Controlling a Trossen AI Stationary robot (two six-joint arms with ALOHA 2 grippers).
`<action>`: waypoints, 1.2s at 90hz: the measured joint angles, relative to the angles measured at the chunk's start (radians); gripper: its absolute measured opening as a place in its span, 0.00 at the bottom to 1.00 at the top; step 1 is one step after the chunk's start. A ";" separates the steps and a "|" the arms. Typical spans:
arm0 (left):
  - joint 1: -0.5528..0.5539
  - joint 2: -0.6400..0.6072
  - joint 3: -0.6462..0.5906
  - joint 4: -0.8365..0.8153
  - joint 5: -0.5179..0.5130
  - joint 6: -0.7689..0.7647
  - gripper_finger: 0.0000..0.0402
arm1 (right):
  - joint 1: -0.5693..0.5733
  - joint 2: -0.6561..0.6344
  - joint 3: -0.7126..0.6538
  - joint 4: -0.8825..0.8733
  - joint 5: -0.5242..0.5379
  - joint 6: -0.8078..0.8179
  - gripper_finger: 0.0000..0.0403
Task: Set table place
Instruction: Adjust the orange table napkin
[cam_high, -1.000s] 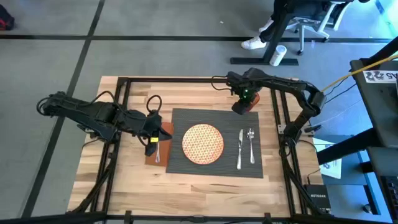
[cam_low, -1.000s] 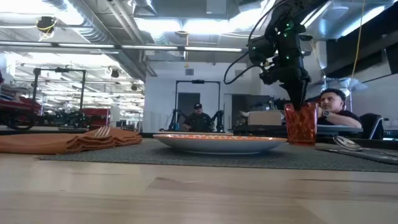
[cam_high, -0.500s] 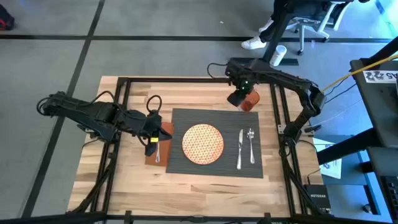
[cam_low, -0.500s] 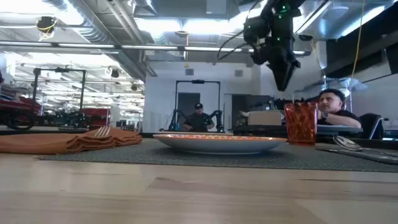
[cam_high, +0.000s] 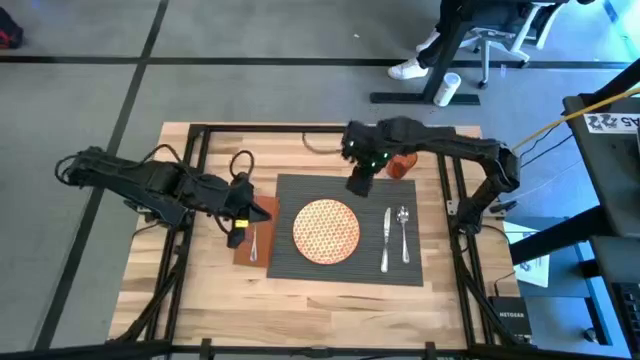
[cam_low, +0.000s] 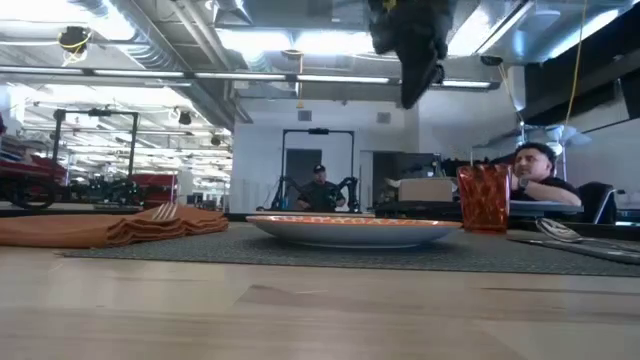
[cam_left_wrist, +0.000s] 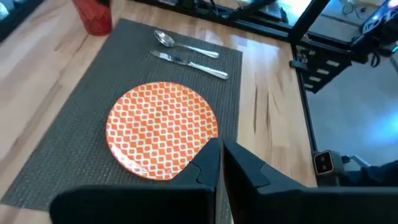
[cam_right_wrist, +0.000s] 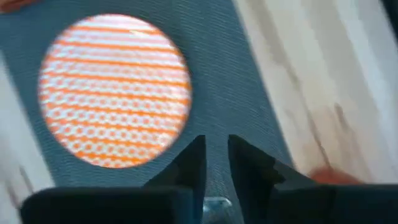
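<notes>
1. Nearly complete, by my reading: on the table (cam_high: 200, 290) the placemat (cam_high: 300, 255) carries the plate (cam_high: 326, 230) at its middle, with the knife (cam_high: 386, 240) and spoon (cam_high: 403, 232) side by side on the mat's right part.

2. Off the mat's left edge, the napkin (cam_high: 262, 215) lies on the wood with the fork (cam_high: 254, 243) resting on it; the low view shows the fork's tines poking up above the folded cloth.

3. At the mat's far right corner the cup (cam_high: 402, 164) stands upright on the table, apart from every other piece and from both my claws.

4. My right gripper (cam_high: 361, 184) hangs high above the far edge of the mat, fingers drawn to a narrow gap and holding nothing; the cup sits off to its right and well below it, the plate below and toward the near side.

5. My left gripper (cam_high: 238, 222) hovers over the napkin, fingers pressed nearly together and empty; the plate lies just beyond its fingertips to the right, and the fork sits beneath it, slightly toward the near side.

6. What is left, as I judge it: little or nothing to place, since every piece looks set down. Both arms need only clear the setting without brushing the cup or the cutlery.
</notes>
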 joint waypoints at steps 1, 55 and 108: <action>0.000 -0.006 0.000 0.000 -0.003 0.000 0.00 | 0.009 0.000 0.000 0.007 0.000 0.001 0.09; 0.002 -0.227 0.000 -0.024 -0.136 0.059 0.00 | 0.314 0.145 -0.001 0.517 -0.044 0.284 0.00; 0.002 -0.281 0.000 -0.028 -0.170 0.064 0.00 | 0.437 0.388 -0.002 0.816 -0.026 0.447 0.00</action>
